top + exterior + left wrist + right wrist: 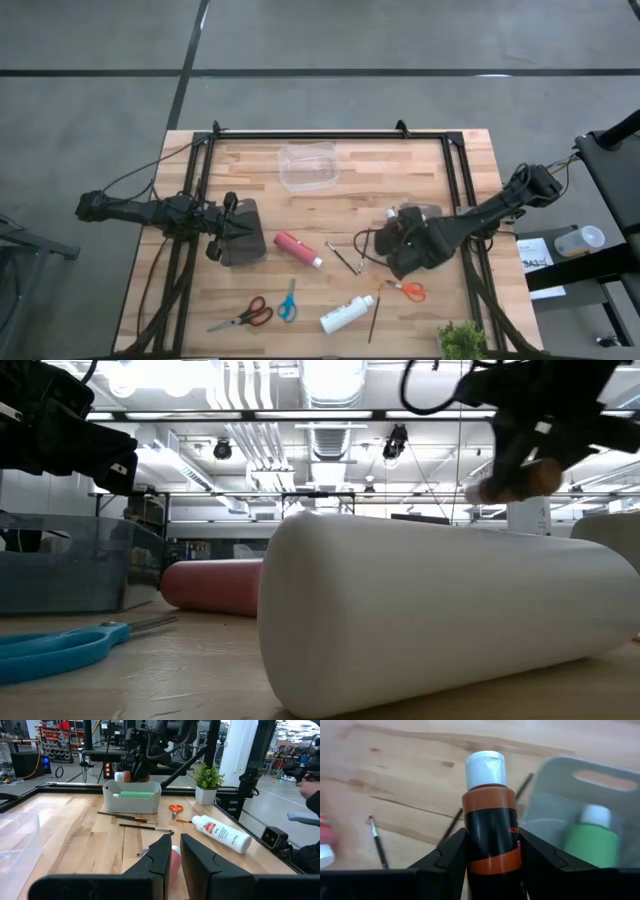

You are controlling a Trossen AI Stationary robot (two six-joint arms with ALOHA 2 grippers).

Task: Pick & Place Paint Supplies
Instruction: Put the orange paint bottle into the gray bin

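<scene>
The small brown bottle [490,830], a smooth cylinder with orange bands and a white cap, sits clamped in the right gripper [490,855] beside the grey bin [600,795] holding the green bottle [592,840]; its lettering is unreadable. The left gripper [175,852] hangs nearly closed, empty, near the red bottle [297,247]

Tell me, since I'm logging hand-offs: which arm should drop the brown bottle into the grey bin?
Right. The right gripper is shut on the brown bottle beside the grey bin, where the green bottle lies. The left gripper waits across the table.
</scene>
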